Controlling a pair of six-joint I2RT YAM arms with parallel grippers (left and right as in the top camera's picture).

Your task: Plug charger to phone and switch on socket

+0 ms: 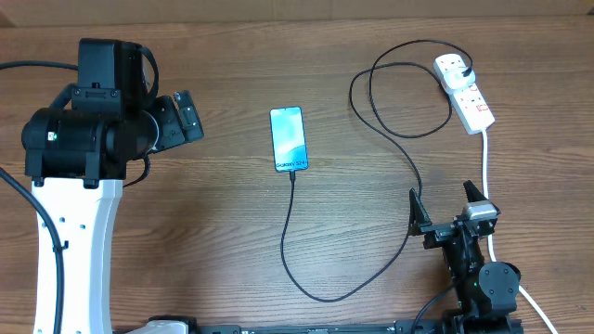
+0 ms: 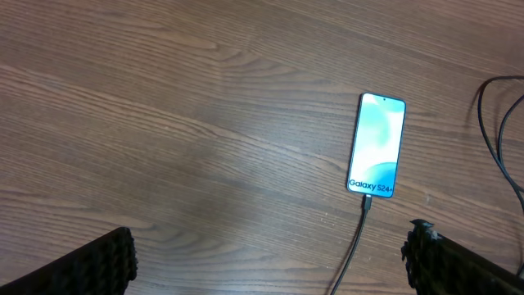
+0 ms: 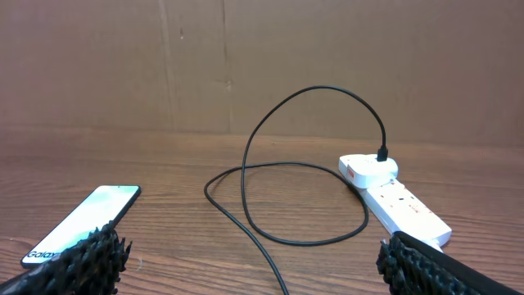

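Centrally on the wooden worktop (image 1: 223,65) lies the phone (image 1: 288,139), screen up and lit pale blue, with the charger (image 1: 283,243) meeting its near edge. That thin black cable loops right to the socket (image 1: 464,91) by the far right edge, plug seated. Bare wood surrounds the phone. Left jaws and right jaws both gape wide, empty. Switch positions are too small to read.

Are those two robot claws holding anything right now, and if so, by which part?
Nothing is held. The left end effector and the right end effector both stand open and empty, away from the phone.
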